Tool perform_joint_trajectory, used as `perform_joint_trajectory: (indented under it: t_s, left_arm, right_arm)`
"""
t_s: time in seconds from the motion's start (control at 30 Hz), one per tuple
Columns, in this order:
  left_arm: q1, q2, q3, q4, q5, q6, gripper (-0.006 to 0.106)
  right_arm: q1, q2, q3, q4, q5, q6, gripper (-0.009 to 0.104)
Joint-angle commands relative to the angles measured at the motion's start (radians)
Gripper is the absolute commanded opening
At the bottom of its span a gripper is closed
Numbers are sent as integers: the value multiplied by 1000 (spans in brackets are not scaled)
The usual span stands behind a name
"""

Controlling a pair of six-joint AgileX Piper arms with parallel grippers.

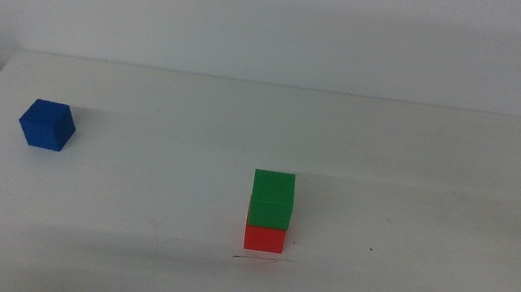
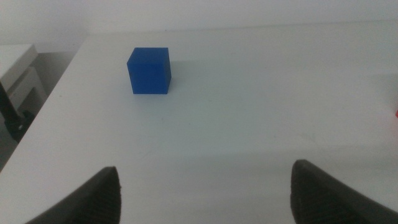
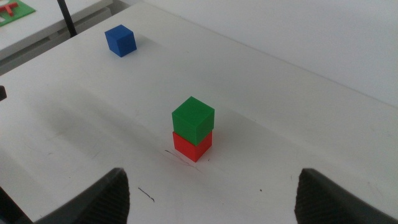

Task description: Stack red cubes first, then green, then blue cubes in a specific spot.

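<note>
Red and green are already stacked: the green cube sits squarely on the red cube, and the pair stands at the thin dark line that marks the spot, the line running just along the red cube's near edge. Judging from that, two of the three steps are done. What is left is the blue cube, which lies alone on the table well apart from the stack, toward the far left; it has yet to be picked up and set on the green.

Neither gripper holds anything. The left gripper faces the blue cube with its jaws spread wide and nothing between them, so it looks the likelier one to fetch it. The right gripper is also wide open and empty, looking at the stack from a distance.

The middle view shows almost nothing of the arms, only dark slivers at the bottom-left and right edges. The left wrist view shows the blue cube close up, but of the stack only a red sliver at its edge. The right wrist view takes in stack and blue cube together, plus a second short dark mark on the tabletop nearer the gripper.
</note>
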Motion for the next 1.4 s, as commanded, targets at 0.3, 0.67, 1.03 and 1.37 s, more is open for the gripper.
perform_joint_trajectory:
  t_s: [0.3, 0.67, 1.03, 1.37]
  left_arm:
    - [101, 369, -380, -48, 165, -9, 93]
    - [100, 1016, -1006, 21, 717, 9, 93]
    - [101, 1429, -1336, 58, 781, 70, 93]
    - [147, 1791, -1738, 60, 898, 180, 93]
  right_arm:
    - [-7, 10, -23, 5, -73, -12, 68]
    - [-7, 10, -23, 4, -73, -12, 68]
    - [-7, 10, -23, 4, -73, -12, 68]
    - [-7, 10, -23, 4, -73, -12, 68]
